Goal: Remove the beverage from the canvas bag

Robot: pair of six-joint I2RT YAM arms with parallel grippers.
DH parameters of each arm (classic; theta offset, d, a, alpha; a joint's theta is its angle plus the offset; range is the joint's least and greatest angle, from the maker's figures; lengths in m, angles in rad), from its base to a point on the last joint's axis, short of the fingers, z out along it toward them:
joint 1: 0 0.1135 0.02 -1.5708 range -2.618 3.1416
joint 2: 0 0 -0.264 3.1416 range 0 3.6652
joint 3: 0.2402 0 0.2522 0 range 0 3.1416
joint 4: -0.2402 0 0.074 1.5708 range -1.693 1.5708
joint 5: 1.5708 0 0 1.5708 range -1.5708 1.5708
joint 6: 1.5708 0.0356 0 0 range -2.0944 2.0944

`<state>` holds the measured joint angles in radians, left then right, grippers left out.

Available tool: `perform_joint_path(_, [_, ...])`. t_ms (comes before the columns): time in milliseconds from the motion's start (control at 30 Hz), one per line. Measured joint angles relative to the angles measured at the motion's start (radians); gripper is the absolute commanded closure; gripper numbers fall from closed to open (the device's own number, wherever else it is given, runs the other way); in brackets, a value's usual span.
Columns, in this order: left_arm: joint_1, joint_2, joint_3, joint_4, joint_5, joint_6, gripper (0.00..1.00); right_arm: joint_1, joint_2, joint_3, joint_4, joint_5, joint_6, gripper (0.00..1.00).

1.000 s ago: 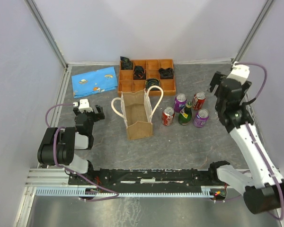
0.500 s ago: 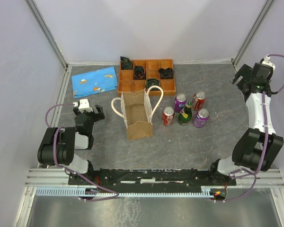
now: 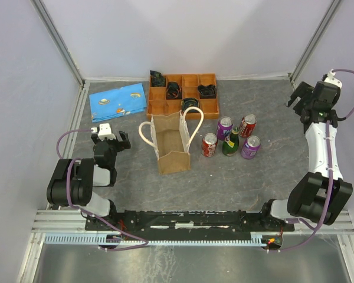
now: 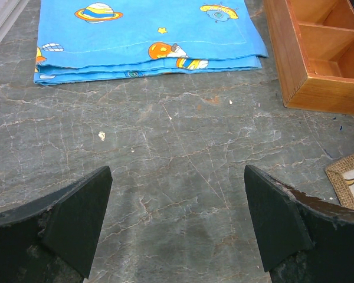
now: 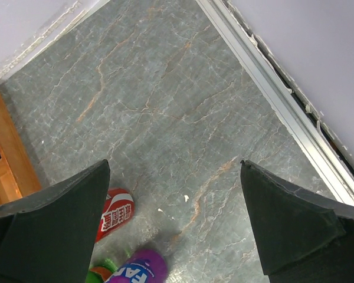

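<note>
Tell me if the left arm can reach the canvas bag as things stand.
Probably yes. The left gripper stands open a short way to the left of the canvas bag, with only bare table between them, so nothing seems to block its path.

We see the canvas bag [image 3: 173,141] standing upright near the middle of the top view, a tan boxy tote with its mouth open upward. Its two cream rope handles [image 3: 146,131] loop outward, one to each side. Just to its right the drinks stand upright in a tight cluster: a red can [image 3: 209,144] nearest the bag, a green bottle [image 3: 230,142], two purple cans [image 3: 225,127] and another red can [image 3: 247,125].
</note>
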<state>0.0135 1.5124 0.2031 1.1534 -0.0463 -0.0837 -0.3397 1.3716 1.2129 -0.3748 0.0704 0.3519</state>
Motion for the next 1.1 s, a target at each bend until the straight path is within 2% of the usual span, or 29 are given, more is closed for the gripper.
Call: perform_joint_path(1100, [0.000, 0.000, 0.000, 0.000, 0.000, 0.000, 0.01, 0.026, -0.008, -0.009, 0.022, -0.011, 0.002, 0.01])
